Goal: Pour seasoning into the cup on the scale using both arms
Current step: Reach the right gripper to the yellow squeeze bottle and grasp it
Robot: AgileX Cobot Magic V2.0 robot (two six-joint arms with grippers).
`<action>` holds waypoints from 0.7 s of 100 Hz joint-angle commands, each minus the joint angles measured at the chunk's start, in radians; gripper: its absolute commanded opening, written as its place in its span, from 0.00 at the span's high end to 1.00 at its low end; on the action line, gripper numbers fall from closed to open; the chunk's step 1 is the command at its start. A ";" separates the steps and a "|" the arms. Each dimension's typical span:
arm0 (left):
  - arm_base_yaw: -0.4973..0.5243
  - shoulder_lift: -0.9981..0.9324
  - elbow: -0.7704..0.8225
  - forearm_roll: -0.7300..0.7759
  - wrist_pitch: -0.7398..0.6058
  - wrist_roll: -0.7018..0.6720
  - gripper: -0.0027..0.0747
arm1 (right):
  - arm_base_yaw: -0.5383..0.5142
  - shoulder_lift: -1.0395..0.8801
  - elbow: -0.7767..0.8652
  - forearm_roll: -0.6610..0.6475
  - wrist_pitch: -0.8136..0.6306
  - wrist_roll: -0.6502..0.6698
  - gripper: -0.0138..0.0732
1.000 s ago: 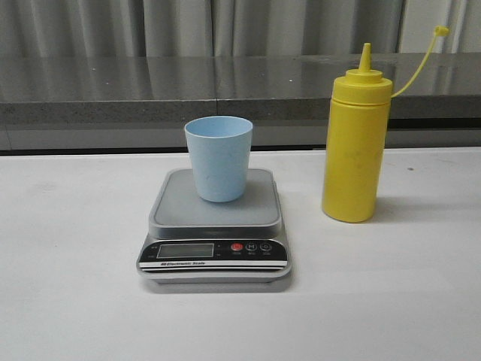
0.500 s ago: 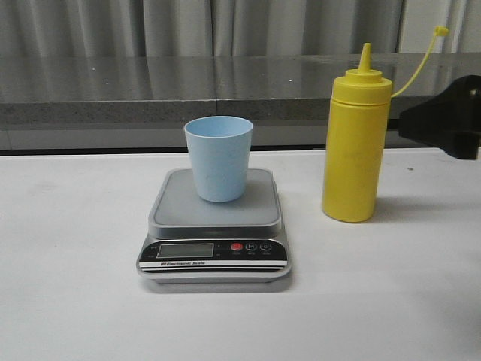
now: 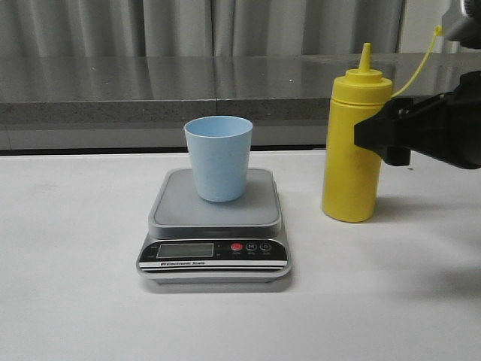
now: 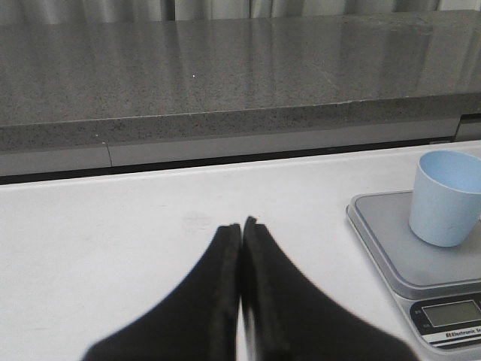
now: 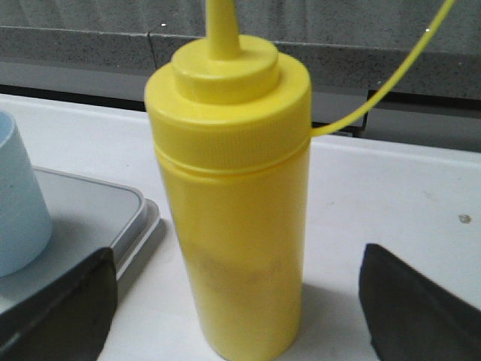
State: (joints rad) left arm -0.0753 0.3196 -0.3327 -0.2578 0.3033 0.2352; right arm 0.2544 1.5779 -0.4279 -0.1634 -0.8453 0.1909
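Broadly, the white table (image 3: pixel 75 301) is carrying everything, with a grey stone ledge (image 3: pixel 150 90) running behind it. On the table the scale (image 3: pixel 215 248) is sitting with its black panel and red button facing the camera, and the cup (image 3: pixel 219 158) is standing upright on its platform. The seasoning (image 3: pixel 355 143) is standing upright on the table just beside the scale, on the robot's right, its cap strap arching up and away. The right claw (image 5: pixel 237 297) is hanging spread wide, one finger on each side of the seasoning and apart from it. The left claw (image 4: pixel 240 233) is hovering over bare table, clenched with its tips pressed together on nothing.
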 commanded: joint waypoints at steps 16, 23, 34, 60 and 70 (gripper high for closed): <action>0.004 0.008 -0.025 -0.015 -0.079 -0.005 0.99 | 0.001 0.091 -0.104 0.004 -0.125 -0.016 0.10; 0.004 0.008 -0.025 -0.015 -0.079 -0.005 0.99 | 0.001 0.129 -0.123 0.004 -0.148 -0.016 0.10; 0.004 0.008 -0.025 -0.015 -0.079 -0.005 0.99 | 0.002 0.181 -0.142 0.004 -0.226 -0.016 0.10; 0.004 0.008 -0.025 -0.015 -0.079 -0.005 0.99 | 0.002 0.260 -0.192 0.011 -0.262 0.010 0.10; 0.004 0.008 -0.025 -0.015 -0.079 -0.005 0.99 | 0.002 0.285 -0.219 0.011 -0.291 0.010 0.10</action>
State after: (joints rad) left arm -0.0728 0.3196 -0.3327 -0.2578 0.3033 0.2352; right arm 0.2567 1.8843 -0.6067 -0.1565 -1.0229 0.1972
